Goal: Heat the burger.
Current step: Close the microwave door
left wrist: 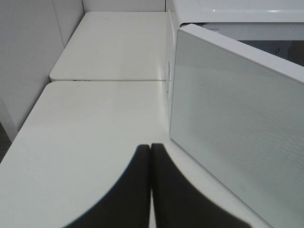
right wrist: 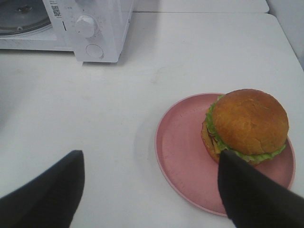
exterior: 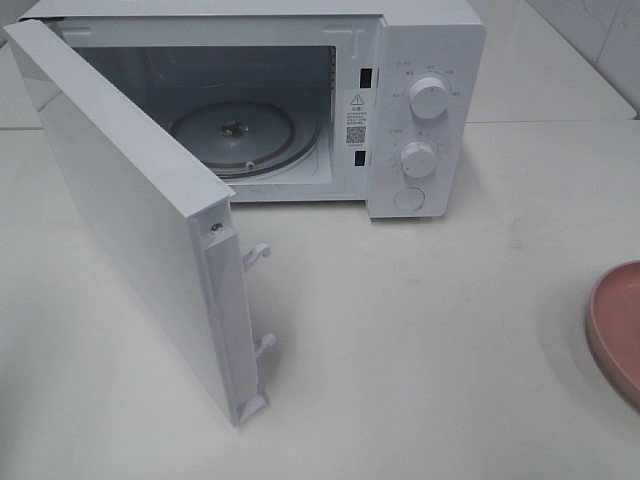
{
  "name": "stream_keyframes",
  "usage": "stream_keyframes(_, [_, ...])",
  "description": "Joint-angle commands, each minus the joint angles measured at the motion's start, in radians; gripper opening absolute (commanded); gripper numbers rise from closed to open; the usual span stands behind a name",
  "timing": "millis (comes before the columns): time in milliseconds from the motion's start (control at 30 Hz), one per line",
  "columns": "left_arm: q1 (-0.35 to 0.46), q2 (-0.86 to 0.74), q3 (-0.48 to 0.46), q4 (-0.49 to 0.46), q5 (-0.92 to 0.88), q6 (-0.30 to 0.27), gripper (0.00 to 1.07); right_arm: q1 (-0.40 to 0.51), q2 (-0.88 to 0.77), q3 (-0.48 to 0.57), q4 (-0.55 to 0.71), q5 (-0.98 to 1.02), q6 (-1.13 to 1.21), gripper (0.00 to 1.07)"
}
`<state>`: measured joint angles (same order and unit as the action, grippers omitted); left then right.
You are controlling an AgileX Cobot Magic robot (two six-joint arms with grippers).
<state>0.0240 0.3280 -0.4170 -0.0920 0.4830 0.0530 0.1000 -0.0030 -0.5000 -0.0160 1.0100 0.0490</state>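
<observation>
**A:** Start with the high view. What do you see?

**B:** The microwave (exterior: 300, 100) fills the upper middle of the frame, its door (exterior: 130, 220) swung wide toward the lower left. The glass turntable (exterior: 235, 135) inside is bare. At the right edge, a sliver of the pink plate (exterior: 618, 325) shows. No arm and no burger appear in this view.

**A:** And the left wrist view?

**B:** The left gripper (left wrist: 150, 156) sits at the bottom centre, its two dark fingers pressed together with nothing between them. The door's outer face (left wrist: 237, 142) takes up the right half of the frame, just beside the fingers; I cannot tell whether they touch it.

**A:** The right wrist view?

**B:** The burger (right wrist: 247, 126) stands on the plate (right wrist: 185, 156) at the lower right of the frame. The right gripper (right wrist: 149, 190) has its fingers spread wide, one at the lower left, one at the lower right by the burger, holding nothing. The microwave's knobs (right wrist: 86, 26) are at the upper left.

**A:** So which step is this?

**B:** I'd say the door is open and picking up the burger is in hand. Next, the right gripper needs to centre its fingers around the bun, close gently so it doesn't squash, then carry it onto the turntable.
</observation>
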Motion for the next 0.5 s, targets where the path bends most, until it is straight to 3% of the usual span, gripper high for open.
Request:
stream_keyframes(33, [0.001, 0.047, 0.077, -0.017, -0.197, 0.000, 0.00, -0.007, -0.030, 0.002, 0.003, -0.013, -0.010, 0.76])
stream_keyframes(500, [0.001, 0.242, 0.255, -0.006, -0.707, -0.001, 0.00, -0.007, -0.030, 0.002, 0.003, -0.013, -0.010, 0.76])
